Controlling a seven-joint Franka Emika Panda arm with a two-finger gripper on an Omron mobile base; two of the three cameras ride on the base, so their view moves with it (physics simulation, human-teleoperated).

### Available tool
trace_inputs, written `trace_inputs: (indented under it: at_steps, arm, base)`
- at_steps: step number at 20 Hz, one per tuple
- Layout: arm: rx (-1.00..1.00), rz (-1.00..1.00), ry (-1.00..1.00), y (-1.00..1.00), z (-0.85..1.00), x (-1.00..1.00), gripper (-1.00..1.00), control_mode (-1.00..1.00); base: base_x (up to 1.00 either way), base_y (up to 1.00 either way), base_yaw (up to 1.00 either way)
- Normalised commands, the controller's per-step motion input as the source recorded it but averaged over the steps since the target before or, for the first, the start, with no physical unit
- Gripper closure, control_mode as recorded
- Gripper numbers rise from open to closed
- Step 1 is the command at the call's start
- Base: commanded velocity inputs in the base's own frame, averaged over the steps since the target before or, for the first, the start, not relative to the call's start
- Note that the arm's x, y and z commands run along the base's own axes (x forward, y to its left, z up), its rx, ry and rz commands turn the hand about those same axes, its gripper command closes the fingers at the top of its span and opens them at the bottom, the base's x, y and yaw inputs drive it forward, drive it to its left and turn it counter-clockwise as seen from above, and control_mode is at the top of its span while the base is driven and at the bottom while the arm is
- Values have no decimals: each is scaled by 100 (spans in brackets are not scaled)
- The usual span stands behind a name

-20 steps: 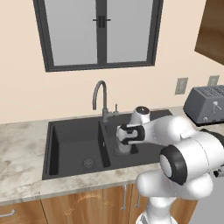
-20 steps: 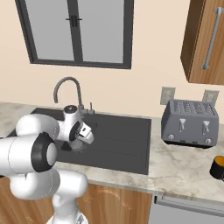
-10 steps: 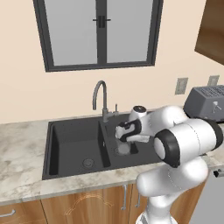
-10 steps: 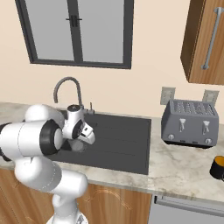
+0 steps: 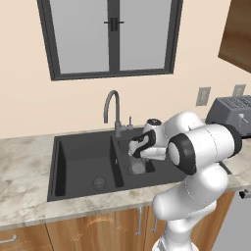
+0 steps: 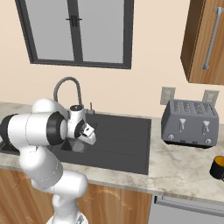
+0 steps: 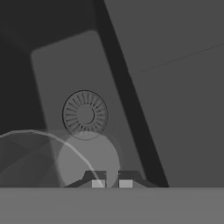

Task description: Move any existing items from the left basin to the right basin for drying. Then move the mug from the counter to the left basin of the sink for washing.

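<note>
Mug [image 6: 218,168] cut by right edge; robot arm hides left basin [image 6: 5,146] in right base view

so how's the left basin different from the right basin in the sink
The left basin is the wider bowl; the right basin is clearly narrower. The left basin holds nothing but its drain, while the glass is in the right basin, gripped on its rim by the shut gripper. The tap's spout curves toward the left basin, away from the right basin. Both are matte black with a round drain.
</note>
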Motion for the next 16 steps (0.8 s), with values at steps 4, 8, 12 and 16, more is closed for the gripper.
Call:
trace_inputs:
  at_steps: [4, 8, 12, 16]
  arm:
    - [0, 0, 1, 0, -9, 4, 100, -100]
    - [0, 0, 0, 0, -5, 2, 100, -100]
    - [0, 0, 0, 0, -1, 4, -100, -100]
    - [0, 0, 0, 0, 0, 1, -100, -100]
  base:
    - [0, 0, 0]
    - [0, 0, 0]
    - [0, 0, 0]
    - [0, 0, 0]
